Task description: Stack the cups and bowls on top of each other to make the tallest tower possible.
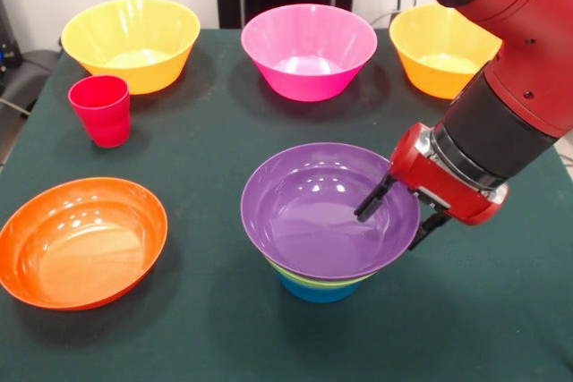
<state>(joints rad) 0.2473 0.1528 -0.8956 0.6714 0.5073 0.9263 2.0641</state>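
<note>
Tool open around the purple bowl's rim, right on top of the tower

The tool [395,215] has one finger inside the purple bowl [313,212] and one outside, open around its right rim; that bowl tops the tower [319,284], green layers over a blue base, near the surface's [206,328] front edge, middle; orange bowl [81,241] at the front left; red cup [100,110] mid-left; along the back edge, yellow bowl [131,42], pink bowl [309,49], second yellow bowl [440,49].
</note>
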